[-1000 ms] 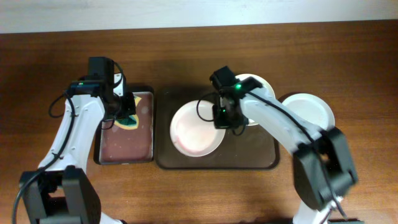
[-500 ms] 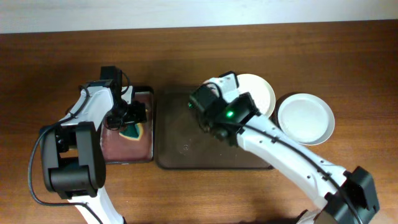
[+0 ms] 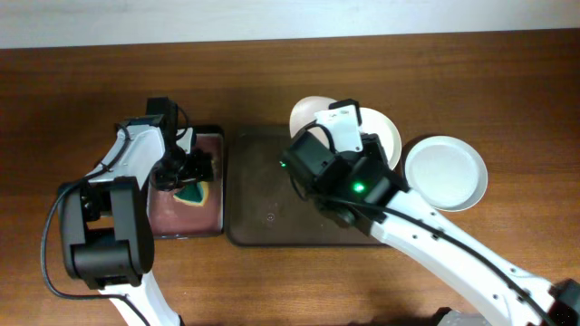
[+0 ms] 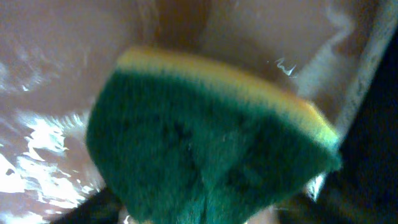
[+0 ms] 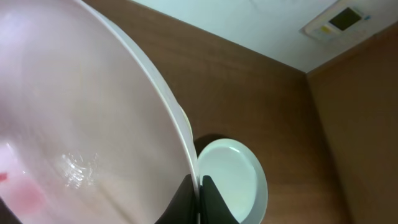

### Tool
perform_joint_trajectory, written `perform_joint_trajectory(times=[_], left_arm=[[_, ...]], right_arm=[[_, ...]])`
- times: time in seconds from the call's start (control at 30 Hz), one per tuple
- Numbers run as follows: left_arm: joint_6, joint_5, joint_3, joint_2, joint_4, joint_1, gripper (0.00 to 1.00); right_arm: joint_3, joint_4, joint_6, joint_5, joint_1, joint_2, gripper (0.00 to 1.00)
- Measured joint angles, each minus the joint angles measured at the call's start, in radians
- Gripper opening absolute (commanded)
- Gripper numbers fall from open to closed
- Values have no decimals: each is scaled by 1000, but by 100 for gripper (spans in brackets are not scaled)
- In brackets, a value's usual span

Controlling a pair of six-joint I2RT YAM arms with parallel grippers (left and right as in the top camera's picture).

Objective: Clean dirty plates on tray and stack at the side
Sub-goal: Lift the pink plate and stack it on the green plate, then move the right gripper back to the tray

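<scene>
My right gripper (image 5: 199, 190) is shut on the rim of a white plate (image 5: 74, 124). The plate is lifted and tilted, with a faint reddish smear low on its inside. From overhead, this plate (image 3: 308, 110) shows behind the raised right arm, above the back edge of the dark brown tray (image 3: 272, 226). A second plate (image 3: 385, 136) lies at the tray's back right. A third plate (image 3: 444, 172) rests on the table to the right. My left gripper (image 3: 184, 170) stands open over a green and yellow sponge (image 4: 205, 143).
The sponge (image 3: 190, 192) lies in a small black tray with a wet reddish inside (image 3: 181, 222), left of the big tray. The raised right arm (image 3: 362, 190) covers the big tray's right half. Bare wooden table lies all round.
The right gripper has lifted the plate off the tray, tipped it and carried it toward the back. The left gripper has opened, and the sponge now lies in the small tray.
</scene>
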Motion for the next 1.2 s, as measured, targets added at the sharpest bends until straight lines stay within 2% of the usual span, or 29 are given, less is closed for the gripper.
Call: perform_joint_trajectory(times=[0.07,0.13,0.17,0.2,0.37,0.47,0.5,0.53,0.57,0.7,0.77,0.93,1.0,1.2], left_arm=[[-2,-4,-1,-2,-34,0,84],[-1,-8,-11,-4,-39,0,59],[2,-9,-22,-10,-38,0,17],[-4,-11,-39,-17,-38,0,0],[-8,-3,-53,-19,-39,-5,0],[-8,-3,-53,-19,-44,-5,0],[-8,-3,-53,-19,-46,-5,39],[-8,-2,-53,-19,-47,-5,63],[-8,0,-54,-19,-51,-5,71],[-12,0,-50,-27,-66,-7,80],[-11,-2,-34,-27,-64,-7,100],[-13,-27,-9,-27,-4,-7,100],[-12,-34,-9,-27,-1,-7,99],[-12,-38,-9,-27,-8,-7,100]], right_arm=[[0,-1,29,-59,-58,-54,4],[0,-4,39,-137,-154,-87,4],[0,-11,45,-206,-264,-113,4],[0,-16,50,-259,-360,-131,4],[0,-80,52,-572,-818,-138,4],[0,-95,53,-674,-1007,-124,4],[0,-100,52,-719,-1076,-112,4],[0,-101,52,-746,-1128,-99,4],[-3,-101,52,-769,-1168,-85,4],[-21,-103,49,-799,-1244,-10,4],[-23,-106,42,-806,-1245,47,4],[-24,-113,37,-816,-1245,183,4],[-28,-108,-10,-863,-1245,233,4],[-34,-74,-146,-1024,-1220,180,4]])
